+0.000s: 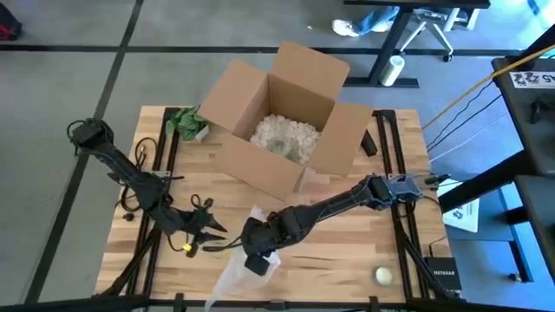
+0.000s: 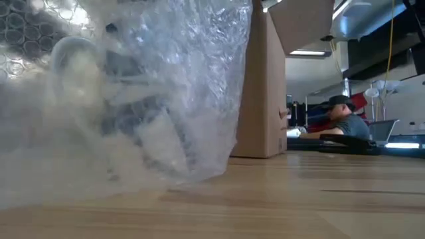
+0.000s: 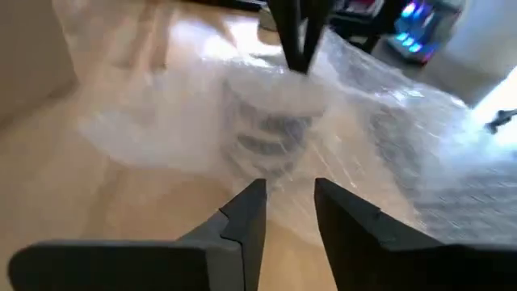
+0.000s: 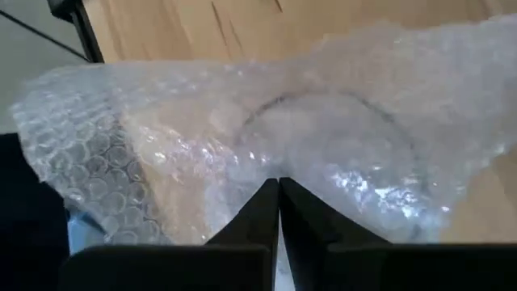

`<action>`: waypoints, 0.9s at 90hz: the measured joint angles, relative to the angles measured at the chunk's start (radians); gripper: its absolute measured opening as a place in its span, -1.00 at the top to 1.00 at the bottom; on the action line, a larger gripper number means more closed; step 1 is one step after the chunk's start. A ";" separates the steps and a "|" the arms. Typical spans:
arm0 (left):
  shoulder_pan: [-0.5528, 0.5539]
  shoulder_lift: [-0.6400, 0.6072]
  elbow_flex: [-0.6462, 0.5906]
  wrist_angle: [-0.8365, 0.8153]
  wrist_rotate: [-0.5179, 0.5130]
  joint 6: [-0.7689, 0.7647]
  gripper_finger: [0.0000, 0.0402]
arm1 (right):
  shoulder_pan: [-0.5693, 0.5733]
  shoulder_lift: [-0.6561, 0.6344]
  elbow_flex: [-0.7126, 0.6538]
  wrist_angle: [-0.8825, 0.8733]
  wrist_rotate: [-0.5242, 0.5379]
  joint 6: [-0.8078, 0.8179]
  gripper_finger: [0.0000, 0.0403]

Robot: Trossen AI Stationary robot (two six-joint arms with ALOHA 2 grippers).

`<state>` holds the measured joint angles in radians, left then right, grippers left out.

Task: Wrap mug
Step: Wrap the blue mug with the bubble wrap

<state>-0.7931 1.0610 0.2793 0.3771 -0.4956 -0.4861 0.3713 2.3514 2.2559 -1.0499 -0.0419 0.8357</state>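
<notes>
The right gripper [image 4: 279, 212] has its two dark fingers pressed together, pinching a fold of the bubble wrap [image 4: 242, 145] at the near edge of the table [image 1: 347, 238], seen from above at the end of the right arm that reaches in across the wood. Under the clear sheet the round rim of the mug [image 4: 327, 153] shows as a dark ring, and the wrap drapes loosely over it. In the left wrist view the mug [image 3: 275, 121] stands upright as a pale, banded cylinder blurred by the plastic, with the right gripper's fingers coming down onto its top. The left gripper [image 3: 283, 214] waits just beside the bundle with its fingers parted and nothing between them, low over the table on the left side of the wrap. From table height the bubble wrap [image 2: 133, 86] rises as a crinkled, cloudy mound in which the mug's curved handle shows faintly. Behind it stands an open cardboard box [image 1: 282, 117] holding pale packing fill. A person [image 2: 342, 119] sits in the room beyond.
</notes>
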 joint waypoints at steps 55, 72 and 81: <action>-0.182 0.372 0.038 0.215 0.001 -0.323 0.56 | -0.033 0.105 0.003 0.073 -0.091 -0.027 1.00; -0.182 0.508 0.136 0.213 0.001 -0.342 0.56 | -0.037 0.103 0.004 0.104 0.029 0.062 1.00; -0.182 0.546 0.164 0.212 0.001 -0.362 0.56 | -0.045 0.103 0.004 0.120 0.127 0.142 1.00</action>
<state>-0.9756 1.6068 0.4430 0.5888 -0.4950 -0.8480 0.3259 2.4546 2.2597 -0.9295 0.0853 0.9776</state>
